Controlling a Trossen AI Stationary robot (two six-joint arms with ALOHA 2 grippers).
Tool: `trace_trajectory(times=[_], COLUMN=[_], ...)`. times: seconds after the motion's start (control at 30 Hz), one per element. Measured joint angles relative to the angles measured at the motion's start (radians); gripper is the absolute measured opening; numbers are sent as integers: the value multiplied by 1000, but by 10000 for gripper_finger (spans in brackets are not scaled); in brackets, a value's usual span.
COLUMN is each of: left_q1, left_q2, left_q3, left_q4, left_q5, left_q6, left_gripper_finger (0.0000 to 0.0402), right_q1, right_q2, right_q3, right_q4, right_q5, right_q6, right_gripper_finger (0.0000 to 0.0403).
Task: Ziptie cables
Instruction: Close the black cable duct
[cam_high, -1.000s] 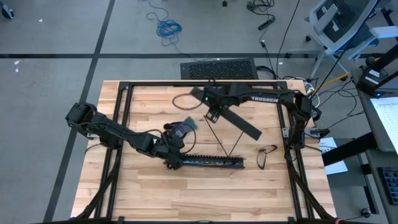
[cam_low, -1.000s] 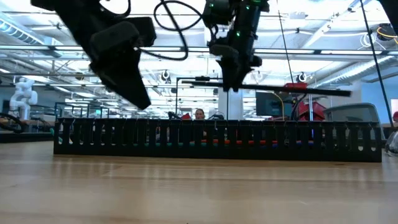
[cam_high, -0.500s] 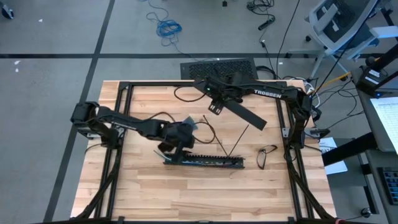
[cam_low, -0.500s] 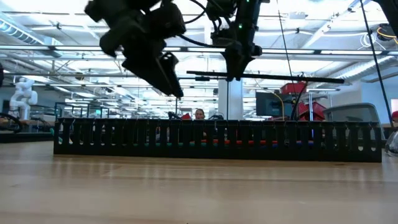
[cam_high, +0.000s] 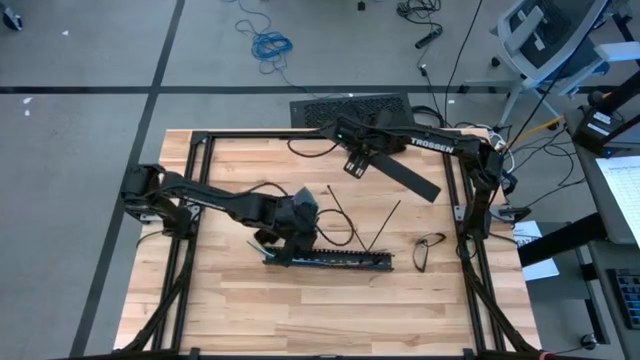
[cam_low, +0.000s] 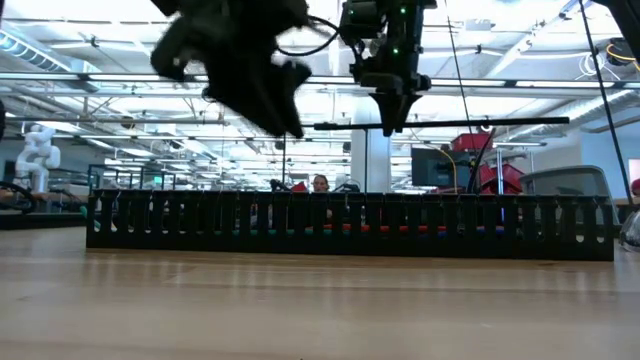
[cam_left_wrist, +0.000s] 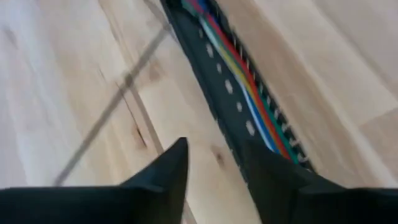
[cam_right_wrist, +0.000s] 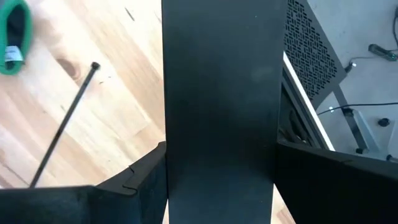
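Inside the black slotted channel (cam_high: 330, 259) near the table's (cam_high: 300, 310) middle, the cables (cam_left_wrist: 239, 78) lie side by side, red, green, blue and white, kept straight by the channel's walls, which to my mind leaves them ready for tying. My left gripper (cam_high: 298, 224) hangs just over the channel's left end, its fingers (cam_left_wrist: 163, 168) apart with nothing between them, set across the far wall as if lining up on the bundle. My right gripper (cam_high: 358, 158) is raised over the back of the table, clamped on the long flat black cover strip (cam_high: 400, 175), held well clear so the cables stay uncovered. Thin black zip ties (cam_high: 385, 226) lie loose on the wood just behind the channel, within easy reach.

The left wrist view best shows the cable colours; from above the channel reads as one dark bar. The low view shows the strip (cam_low: 440, 124) level and high above the channel (cam_low: 350, 222), a height the overhead picture hides. The right wrist view adds a green-handled tool (cam_right_wrist: 13, 37) beside one tie (cam_right_wrist: 62, 127).
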Motion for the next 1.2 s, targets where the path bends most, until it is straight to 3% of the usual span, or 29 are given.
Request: trace_trajectory(times=[0.23,0.3,0.47,0.83,1.2], left_q1=[2,-4,-8,2,5], left_q2=[143,165,167,172,293], left_q3=[16,37,81,115,114], left_q4=[4,3,3,-10,-3], left_q5=[0,0,19,71,18], left_q6=[-15,-54,-130,-256,-262], left_gripper_finger=[20,6,41,174,188], right_q1=[-11,-11,-14,-35,-42], right_q2=[0,0,0,0,0], right_q3=[0,0,0,0,0], right_q4=[-2,-6,-7,-7,-5], right_q5=[12,13,14,16,15], right_q6=[-10,-12,-17,-33,-36], right_gripper_finger=[233,234,234,234,234])
